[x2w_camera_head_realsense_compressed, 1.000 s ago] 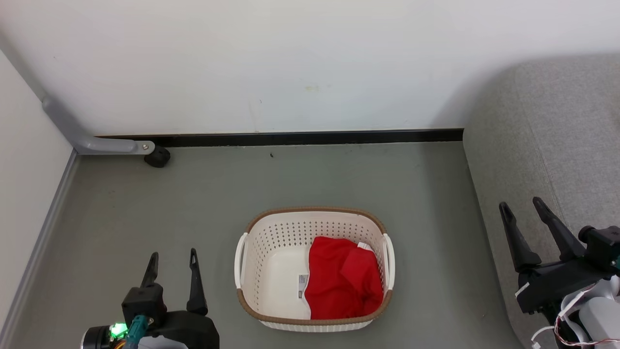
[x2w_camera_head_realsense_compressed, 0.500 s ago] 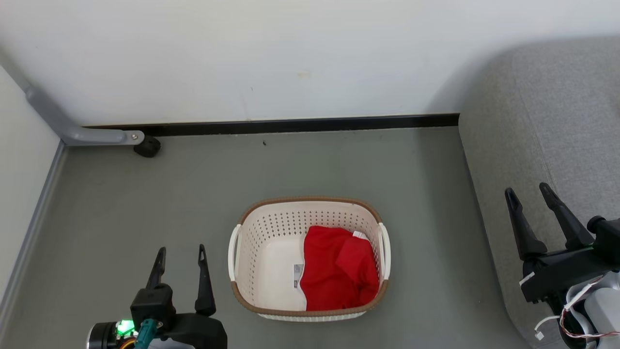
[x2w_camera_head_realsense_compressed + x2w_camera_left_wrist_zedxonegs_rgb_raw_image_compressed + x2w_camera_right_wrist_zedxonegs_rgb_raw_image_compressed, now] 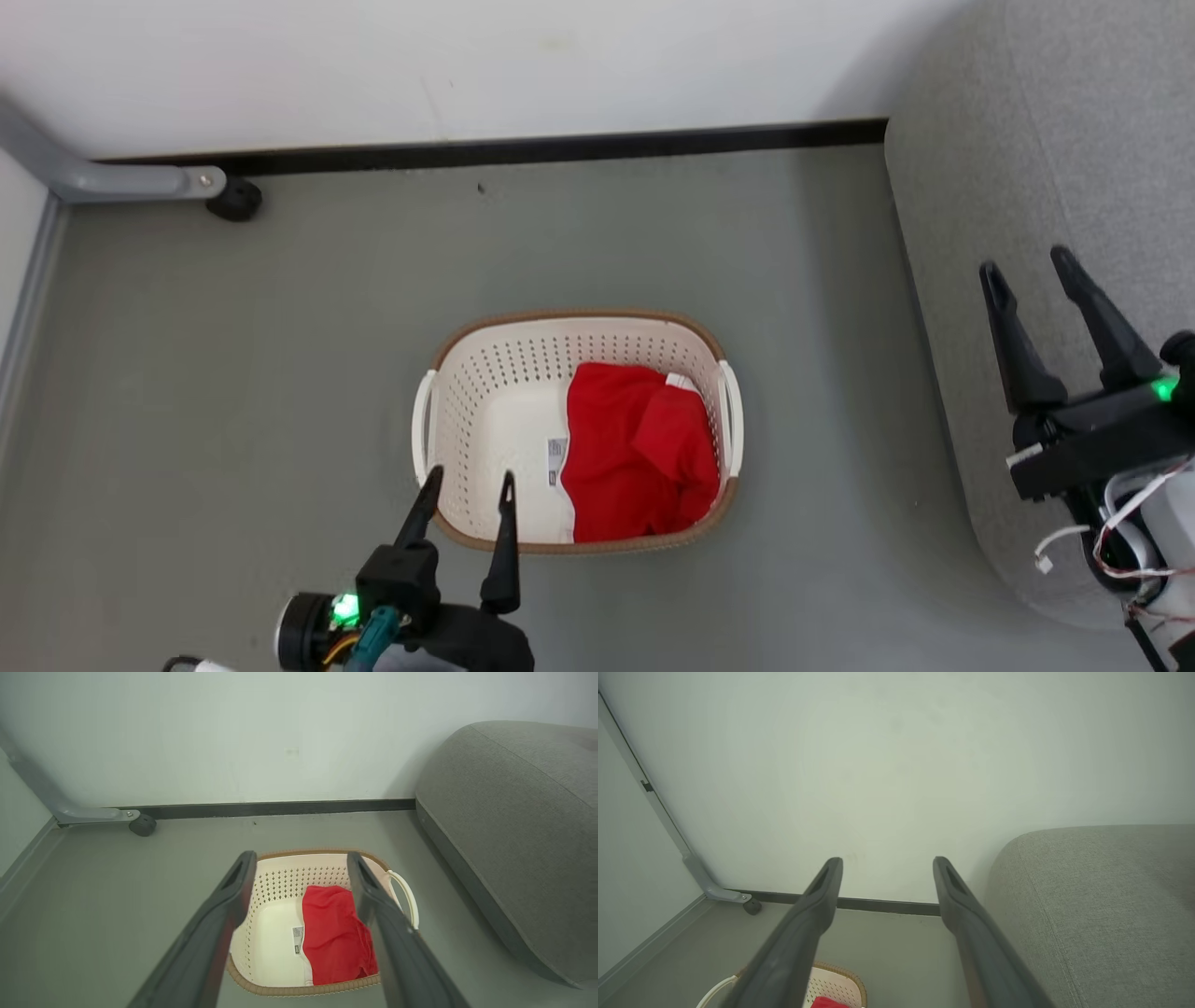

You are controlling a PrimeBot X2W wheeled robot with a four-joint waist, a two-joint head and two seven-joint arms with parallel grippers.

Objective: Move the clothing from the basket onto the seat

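Red clothing (image 3: 637, 453) (image 3: 337, 935) lies crumpled in the right half of the cream basket (image 3: 485, 369) (image 3: 280, 877) on the grey floor; a white tag peeks at its top right. My left gripper (image 3: 470, 481) (image 3: 301, 858) hangs open above the basket's near left rim, nothing between its fingers. The grey seat (image 3: 1027, 121) (image 3: 509, 826) (image 3: 1101, 905) fills the right side. My right gripper (image 3: 1027, 261) (image 3: 887, 861) stands open over the seat's left edge, empty. A corner of the basket and a bit of red cloth (image 3: 826, 1002) show at the bottom of the right wrist view.
A white wall with a black baseboard (image 3: 523, 149) runs behind the basket. A grey metal leg with a black caster (image 3: 233, 198) stands at the back left. A paper label (image 3: 557, 462) lies on the basket's bare bottom.
The head camera has tilted down, so the whole scene has shifted. My left gripper has moved right and forward, from beside the basket to over its near left rim. Both grippers stay open.
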